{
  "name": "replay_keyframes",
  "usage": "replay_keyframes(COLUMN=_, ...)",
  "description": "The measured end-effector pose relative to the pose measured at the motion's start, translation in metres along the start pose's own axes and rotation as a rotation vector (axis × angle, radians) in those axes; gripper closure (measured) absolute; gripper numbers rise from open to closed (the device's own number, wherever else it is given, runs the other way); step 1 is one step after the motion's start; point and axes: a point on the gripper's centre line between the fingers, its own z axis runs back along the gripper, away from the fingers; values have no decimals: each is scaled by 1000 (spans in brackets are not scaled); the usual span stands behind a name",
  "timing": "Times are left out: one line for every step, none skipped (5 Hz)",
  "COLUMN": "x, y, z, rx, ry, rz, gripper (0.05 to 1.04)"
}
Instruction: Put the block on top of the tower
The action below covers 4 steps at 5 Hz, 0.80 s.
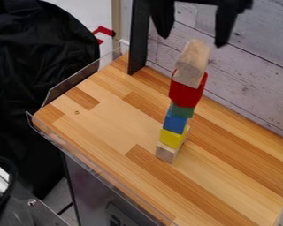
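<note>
Striped wooden tabletop spans the middle of the frame, and right of centre stands a slim tower, the pale wooden block resting on its red one, while the black gripper hangs at the top edge, its fingers spread apart.

The tool, spread wide, hangs near the wooden block topping a coloured tower

Room to pass lies at centre left; the tower, upper-centre black post and upper-right plank wall obstruct.
</note>
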Motion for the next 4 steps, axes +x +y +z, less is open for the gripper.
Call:
replay_keyframes(x=-36, y=-29, z=-3, rx=14, ry=59, rz=-136, gripper=84)
replay_keyframes(x=-56, y=-44, z=-9, rx=26, ry=88, rz=-203, gripper=84)
replay_keyframes(x=-66, y=-49, z=-29, rx=47, ry=128, rz=-202, gripper=84)
replay_keyframes(x=-57, y=-56, z=-69, rx=74, ry=171, rz=-181, gripper=84)
